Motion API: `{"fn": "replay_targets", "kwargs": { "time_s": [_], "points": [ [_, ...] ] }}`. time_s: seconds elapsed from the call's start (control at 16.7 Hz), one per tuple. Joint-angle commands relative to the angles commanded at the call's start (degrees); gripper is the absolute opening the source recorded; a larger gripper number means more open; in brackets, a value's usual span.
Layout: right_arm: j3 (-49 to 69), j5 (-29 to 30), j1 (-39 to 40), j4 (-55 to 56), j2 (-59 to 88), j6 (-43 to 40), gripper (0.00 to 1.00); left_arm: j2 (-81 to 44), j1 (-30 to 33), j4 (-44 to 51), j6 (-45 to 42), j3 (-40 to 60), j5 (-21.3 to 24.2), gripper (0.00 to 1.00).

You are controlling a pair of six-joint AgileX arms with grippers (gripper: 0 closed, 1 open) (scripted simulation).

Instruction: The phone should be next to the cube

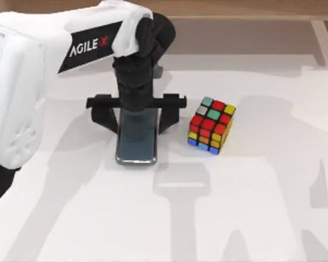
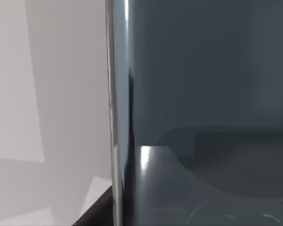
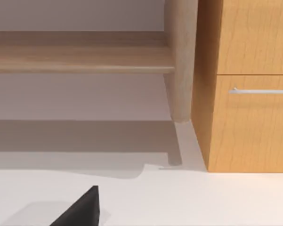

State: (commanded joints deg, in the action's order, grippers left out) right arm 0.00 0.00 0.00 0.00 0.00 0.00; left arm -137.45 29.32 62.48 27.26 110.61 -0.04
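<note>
Bench (image 1: 262,218): one white surface carrying every item; shadows of the arms fall across it.
Left arm (image 1: 22,82): one white AgileX arm reaching in from the left side of the bench, its black wrist pointing down over the centre.
Left gripper (image 1: 136,115): one, positioned over the far end of the phone; its two black fingers (image 1: 105,113) are spread wide, one on each side of the phone, with no visible gap between either finger and the phone's edge. It has hold of the phone.
Phone (image 1: 136,139): one, lying flat on the bench near the centre, long axis running far to near, dark glossy face up, silvery edge visible at the near end. In the left wrist view the phone (image 2: 202,94) is seen close up, with its silvery edge against the white bench.
Cube (image 1: 212,125): one, resting on the bench to the right of the phone, near it but not touching; bare bench lies between them.
Right gripper: one dark fingertip (image 3: 82,209) is visible in the right wrist view, over the bench; its opening cannot be determined.
Cabinet (image 3: 249,94): one wooden unit with one metal handle, beyond the bench.
</note>
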Motion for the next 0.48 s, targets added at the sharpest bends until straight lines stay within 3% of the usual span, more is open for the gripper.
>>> {"fn": "replay_targets", "kwargs": {
  "time_s": [0.18, 0.48],
  "points": [
    [0.0, 0.0, 0.0, 0.0, 0.0, 0.0, 1.0, 0.0, 0.0, 0.0, 0.0, 0.0, 0.0, 0.0],
    [0.0, 0.0, 0.0, 0.0, 0.0, 0.0, 1.0, 0.0, 0.0, 0.0, 0.0, 0.0, 0.0, 0.38]
  ]
}}
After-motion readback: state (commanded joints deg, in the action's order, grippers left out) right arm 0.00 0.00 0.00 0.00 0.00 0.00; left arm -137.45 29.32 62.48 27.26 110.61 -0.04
